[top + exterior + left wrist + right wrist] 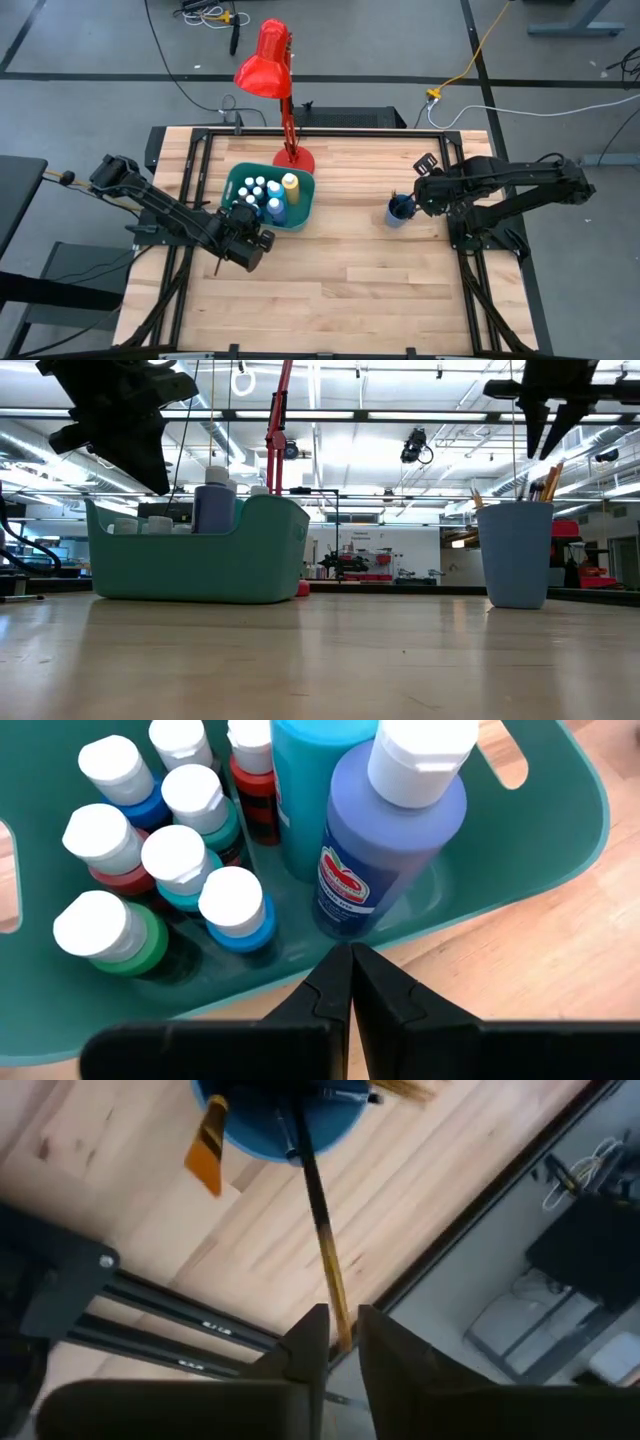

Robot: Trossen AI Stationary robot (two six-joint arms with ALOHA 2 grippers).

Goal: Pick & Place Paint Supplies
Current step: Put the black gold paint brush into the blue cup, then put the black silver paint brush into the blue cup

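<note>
One thin dark-handled brush [322,1220] stands in the small blue plastic cup [399,211] right of centre, its tip between my right end effector's [334,1332] slightly parted fingers; I judge it's mid-release. The left end effector [350,982], pinched together and empty, hovers by the teal plastic bin [306,199] of white-capped paint bottles [262,197] mid-frame. Next I'd lift the right clear.

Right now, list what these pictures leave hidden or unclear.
- High view: the small blue cup partly hides its contents.
- Low view: the teal plastic bin wall hides most white-capped paint bottles.
- Right wrist view: the dark-handled brush is blurred; grip unclear.
</note>
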